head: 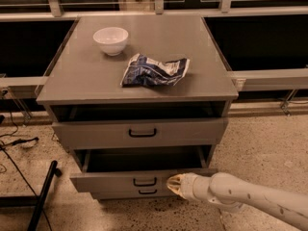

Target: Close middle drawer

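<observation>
The middle drawer (110, 181) is a grey flat-fronted drawer with a small black loop handle (144, 181). It stands pulled out, and its deep box shows dark and open from above. My gripper (173, 184) is at the end of a white arm coming in from the lower right. Its tip is at the drawer's front face, just right of the handle. The top drawer (139, 131) stands slightly out above it. The bottom drawer (147, 192) shows only as a thin strip below.
A white bowl (111, 39) and a crumpled blue-and-white chip bag (154, 71) lie on the cabinet top (202, 85). A black pole (43, 196) and cables lie on the speckled floor to the left. A railing runs behind the cabinet.
</observation>
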